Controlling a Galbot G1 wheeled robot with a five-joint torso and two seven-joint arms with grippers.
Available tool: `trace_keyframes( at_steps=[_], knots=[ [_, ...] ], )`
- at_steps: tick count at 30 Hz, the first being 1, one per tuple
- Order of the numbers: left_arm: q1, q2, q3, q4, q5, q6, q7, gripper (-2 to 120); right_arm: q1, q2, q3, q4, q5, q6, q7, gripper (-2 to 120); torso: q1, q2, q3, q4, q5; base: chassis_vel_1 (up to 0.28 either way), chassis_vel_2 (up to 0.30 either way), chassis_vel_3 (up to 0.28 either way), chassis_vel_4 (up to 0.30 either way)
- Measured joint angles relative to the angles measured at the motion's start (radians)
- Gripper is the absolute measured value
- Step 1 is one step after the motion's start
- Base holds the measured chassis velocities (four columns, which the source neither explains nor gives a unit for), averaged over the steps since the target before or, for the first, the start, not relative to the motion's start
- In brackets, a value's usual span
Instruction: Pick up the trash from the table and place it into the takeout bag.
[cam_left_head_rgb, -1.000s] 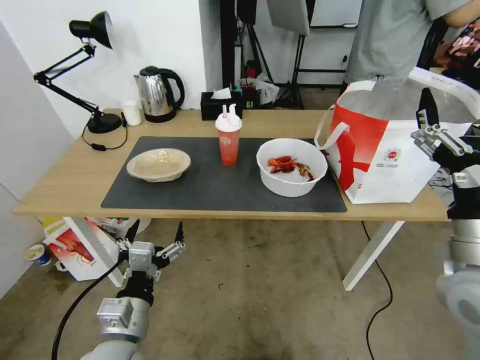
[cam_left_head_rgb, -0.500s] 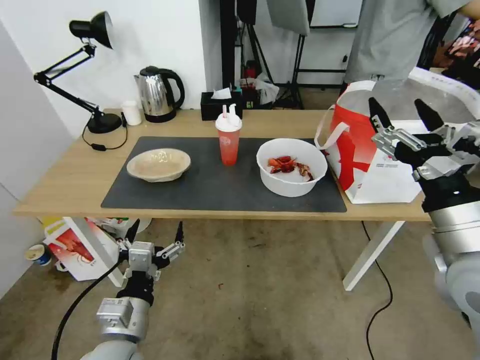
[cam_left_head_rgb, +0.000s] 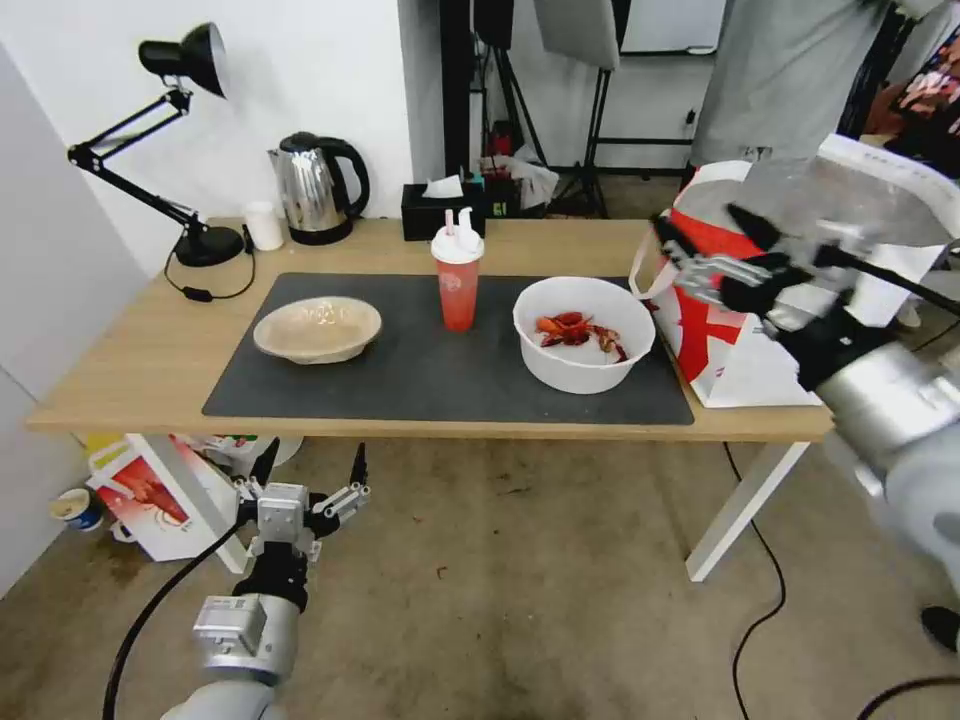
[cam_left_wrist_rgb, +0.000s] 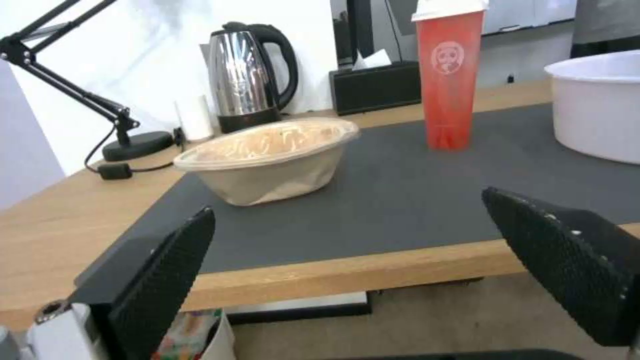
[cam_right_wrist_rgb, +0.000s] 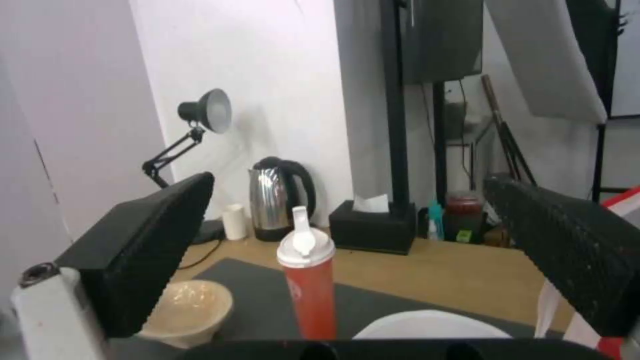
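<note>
Red and white: the takeout bag (cam_left_head_rgb: 770, 300) stands on the right end of the table (cam_left_head_rgb: 130, 370), its mouth open upward and the foil lining showing; I place everything else from it.
Step in hand: I judge this to be the reach for the first piece of trash; nothing is gripped and all three pieces sit on the dark mat (cam_left_head_rgb: 420, 385).
My right pincer (cam_left_head_rgb: 715, 245): in the air in front of the bag's red side, above table level, fingers spread apart and empty, pointing away from the bag toward the white bowl.
My left pincer (cam_left_head_rgb: 308, 465): low, below the table's front edge and far from the bag, fingers apart, holding nothing; it waits.
White bowl (cam_left_head_rgb: 583, 333): just beside the bag, on the mat, red crayfish shells (cam_left_head_rgb: 578, 330) lying inside.
Red cup (cam_left_head_rgb: 458, 277): farther from the bag than the white bowl, upright, white lid with its spout on; the right wrist view has it between my open fingers, well off.
Tan bowl (cam_left_head_rgb: 317, 328): farthest from the bag, near the mat's other end, upright.
Next move, as I judge it: come down over the white bowl's near rim, one finger inside and one outside, and close firmly.
What it calls for: keeping the bowl level so the shells stay in, then clearing the bag's strap handle (cam_left_head_rgb: 665, 270) on the lift.
</note>
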Motion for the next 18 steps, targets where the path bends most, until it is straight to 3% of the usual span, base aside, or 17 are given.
trace_keyframes(
  at_steps=[9,16,18],
  knots=[
    [0.000,0.000,0.000,0.000,0.000,0.000,0.000,100,0.019,-0.017,-0.015,-0.010,0.015,-0.006,-0.005,100,0.000,0.000,0.000,-0.0006,0.0002,0.000,0.000,0.000,0.000],
    [0.000,0.000,0.000,0.000,0.000,0.000,0.000,100,0.185,-0.150,-0.133,-0.086,0.094,-0.011,-0.052,100,0.000,0.000,0.000,0.0001,-0.0003,0.000,0.000,0.000,0.000],
    [0.000,0.000,0.000,0.000,0.000,0.000,0.000,100,0.271,-0.220,-0.194,-0.127,0.135,-0.014,-0.076,100,0.000,0.000,0.000,0.0001,-0.0002,0.000,0.000,0.000,0.000]
  ],
)
